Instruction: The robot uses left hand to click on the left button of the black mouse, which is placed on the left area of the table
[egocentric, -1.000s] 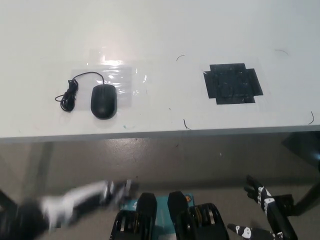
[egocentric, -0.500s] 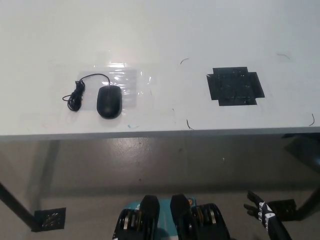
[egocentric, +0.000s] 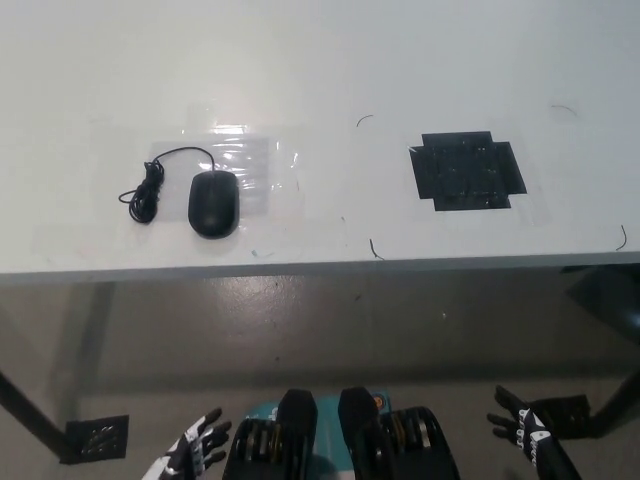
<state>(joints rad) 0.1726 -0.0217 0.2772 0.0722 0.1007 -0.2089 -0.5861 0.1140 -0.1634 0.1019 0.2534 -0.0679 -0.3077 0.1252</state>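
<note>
A black mouse (egocentric: 213, 203) lies on the left part of the white table (egocentric: 320, 60), on a patch of clear tape, its cable (egocentric: 150, 185) coiled just to its left. My white left hand (egocentric: 192, 453) shows at the bottom left, well below the table edge, open with fingers spread and far from the mouse. My black right hand (egocentric: 522, 428) rests low at the bottom right, also below the table, fingers apart and holding nothing.
A black taped square (egocentric: 466, 170) marks the right part of the table. The table's front edge (egocentric: 320, 270) runs across the middle of the picture, with grey floor below it. A dark table leg (egocentric: 30, 415) stands at the lower left.
My left hand, out of view half a second ago, has come back in at the bottom left. The camera has shifted slightly. The mouse has not moved on the table.
</note>
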